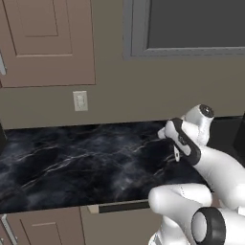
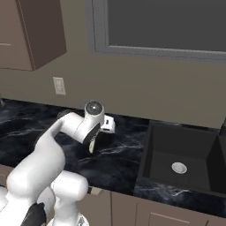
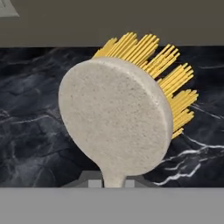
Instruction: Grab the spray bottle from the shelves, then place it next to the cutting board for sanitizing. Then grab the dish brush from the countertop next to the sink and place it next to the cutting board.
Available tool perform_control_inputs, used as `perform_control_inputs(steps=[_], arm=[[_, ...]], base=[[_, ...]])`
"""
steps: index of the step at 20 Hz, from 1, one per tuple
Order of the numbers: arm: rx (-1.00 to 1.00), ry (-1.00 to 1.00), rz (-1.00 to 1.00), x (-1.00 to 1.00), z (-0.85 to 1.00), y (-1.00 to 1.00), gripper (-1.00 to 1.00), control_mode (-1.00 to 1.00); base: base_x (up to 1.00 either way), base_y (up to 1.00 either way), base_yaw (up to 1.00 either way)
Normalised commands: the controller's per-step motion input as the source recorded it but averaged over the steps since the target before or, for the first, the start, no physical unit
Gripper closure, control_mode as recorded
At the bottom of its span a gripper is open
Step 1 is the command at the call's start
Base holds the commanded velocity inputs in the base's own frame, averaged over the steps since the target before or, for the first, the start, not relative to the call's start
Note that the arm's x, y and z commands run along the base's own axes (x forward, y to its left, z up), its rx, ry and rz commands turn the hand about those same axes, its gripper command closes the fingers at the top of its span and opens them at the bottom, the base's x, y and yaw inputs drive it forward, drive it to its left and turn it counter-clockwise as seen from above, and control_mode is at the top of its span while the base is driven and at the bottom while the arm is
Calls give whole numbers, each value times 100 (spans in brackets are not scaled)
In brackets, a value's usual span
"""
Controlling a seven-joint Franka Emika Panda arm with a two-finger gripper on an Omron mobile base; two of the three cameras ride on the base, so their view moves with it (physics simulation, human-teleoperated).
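Gripping dish brush (image 3: 116,120) handle, claw (image 3: 113,183) w/ head just beyond.

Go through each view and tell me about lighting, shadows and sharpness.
Left base view: flat, even light, soft-edged rendering, no hard shadows on the countertop. Right base view: same flat light, the sink reads dark with little shading. Hand view: the brush sits very close and large, its pale back speckled and its yellow bristles crisp, held in the shut hand.
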Motion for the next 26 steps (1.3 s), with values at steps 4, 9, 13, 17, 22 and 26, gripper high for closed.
perform_control_inputs(steps=[4, 9, 13, 17, 22, 26], arm=[[0, -21, 1, -54, 100, 0, 100, -100], [0, -11, 0, -70, 80, 0, 100, -100], [0, -14, 0, -81, 73, 0, 100, -100], [0, -17, 0, -87, 80, 0, 100, -100], [0, -12, 0, -82, 80, 6, 100, -100], [0, 0, 0, 0, 0, 0, 100, 100]], base=[[0, 0, 0], [0, 0, 0], [0, 0, 0], [0, 0, 0], [0, 0, 0], [-100, 19, 0]])
